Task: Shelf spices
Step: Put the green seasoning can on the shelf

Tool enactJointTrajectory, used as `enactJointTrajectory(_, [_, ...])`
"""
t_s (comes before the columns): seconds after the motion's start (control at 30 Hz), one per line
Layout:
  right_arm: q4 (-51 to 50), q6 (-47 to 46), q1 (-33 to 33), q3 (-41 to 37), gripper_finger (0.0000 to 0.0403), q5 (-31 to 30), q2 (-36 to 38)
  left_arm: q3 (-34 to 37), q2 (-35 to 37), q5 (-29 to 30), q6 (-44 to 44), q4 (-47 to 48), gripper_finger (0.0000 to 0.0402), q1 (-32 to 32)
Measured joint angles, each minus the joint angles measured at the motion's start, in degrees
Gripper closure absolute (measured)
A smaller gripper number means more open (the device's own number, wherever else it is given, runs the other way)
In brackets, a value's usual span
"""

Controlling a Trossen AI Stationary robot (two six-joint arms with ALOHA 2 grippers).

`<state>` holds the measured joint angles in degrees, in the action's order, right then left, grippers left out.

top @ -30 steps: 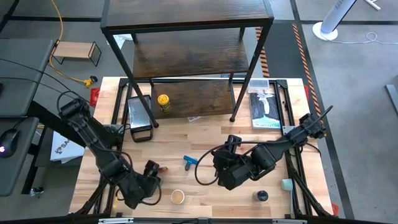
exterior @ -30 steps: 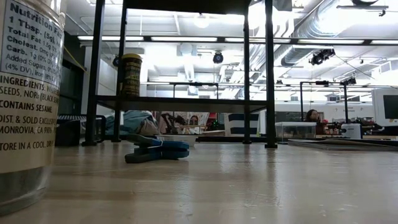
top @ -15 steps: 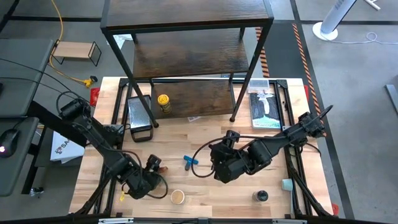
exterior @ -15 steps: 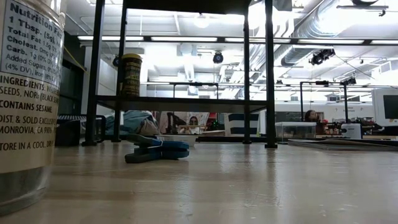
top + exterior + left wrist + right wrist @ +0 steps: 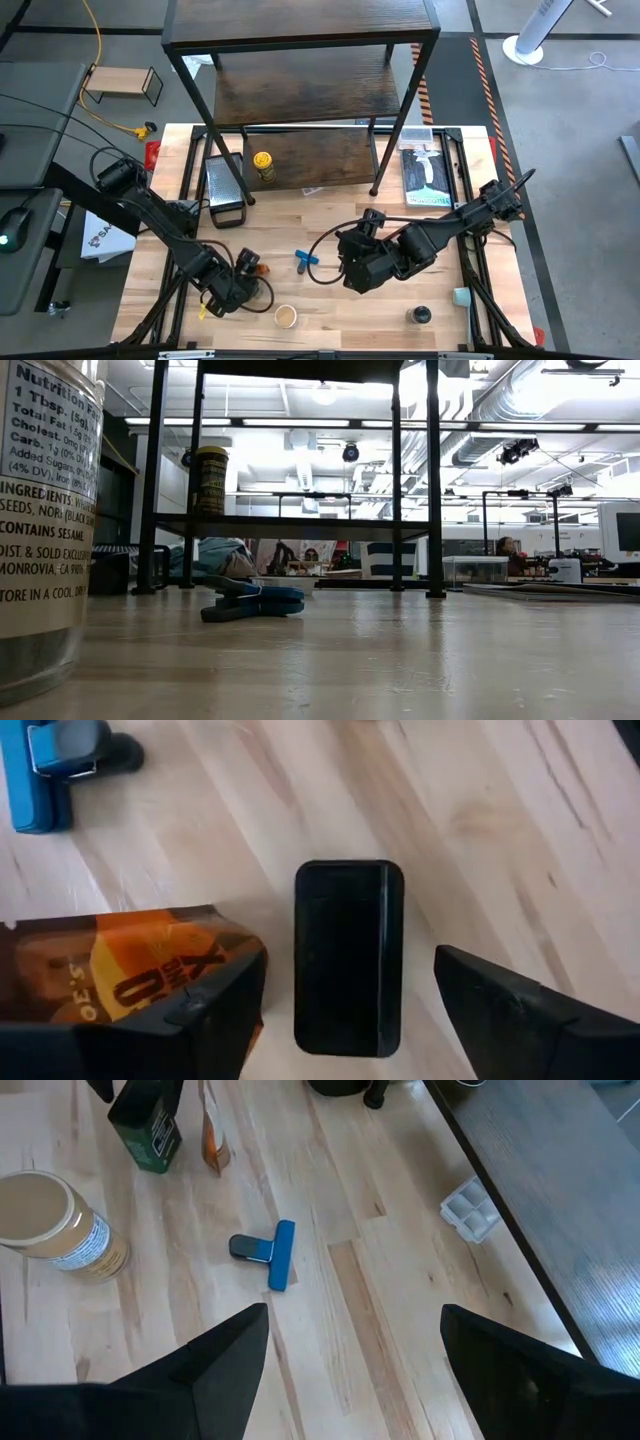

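A small dark grey box (image 5: 348, 955) stands upright on the table, near its left front. My left gripper (image 5: 350, 965) hangs over it pointing steeply down, open, with one finger on each side of the box and a gap on both sides. Beside the box is the reddish-brown packet (image 5: 120, 970). The tan-lidded jar (image 5: 286, 316) and the black-lidded jar (image 5: 420, 316) stand near the front edge. The yellow-lidded jar (image 5: 263, 163) stands on the shelf's lowest board (image 5: 330, 160). My right gripper (image 5: 345, 262) hovers open above mid-table.
A blue T-shaped piece (image 5: 305, 261) lies mid-table between the arms. A black mesh tray (image 5: 224, 185) and a flat package (image 5: 426, 170) lie beside the shelf's legs. A small clear tray (image 5: 468, 1208) sits at the board's edge. Bare wood lies right of the blue piece.
My left gripper has come down and a little toward the table's far edge, onto the dark grey box, staying open. The box and packet have not moved.
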<state>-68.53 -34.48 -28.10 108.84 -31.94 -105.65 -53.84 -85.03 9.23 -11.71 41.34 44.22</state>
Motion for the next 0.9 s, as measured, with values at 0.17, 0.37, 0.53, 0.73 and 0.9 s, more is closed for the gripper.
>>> enactJointTrajectory(0.17, [0.0, 0.0, 0.0, 0.0, 0.0111, 0.0, 0.0, 1.3, 0.0, 0.7, 0.0, -4.1, 0.0147, 0.5])
enactJointTrajectory(0.37, [0.0, 0.0, 0.0, 0.0, 0.0111, -0.5, 0.0, 1.5, 0.0, 1.9, 0.0, -3.5, 0.0230, 0.4])
enactJointTrajectory(0.53, [0.0, 0.0, 0.0, 0.0, 0.0111, -0.6, 0.0, 1.2, 0.0, 1.8, 0.0, -3.2, 0.0284, 0.4])
enactJointTrajectory(0.73, [0.5, 3.1, -0.5, 2.1, 0.0111, -1.2, 0.4, -7.0, 0.9, 1.9, -3.4, 5.5, 0.0284, 0.4])
enactJointTrajectory(0.9, [2.9, 7.6, 0.1, 2.9, 0.0111, -2.2, 1.5, -18.7, 4.7, 10.9, -1.2, 12.2, 0.0284, 0.4])
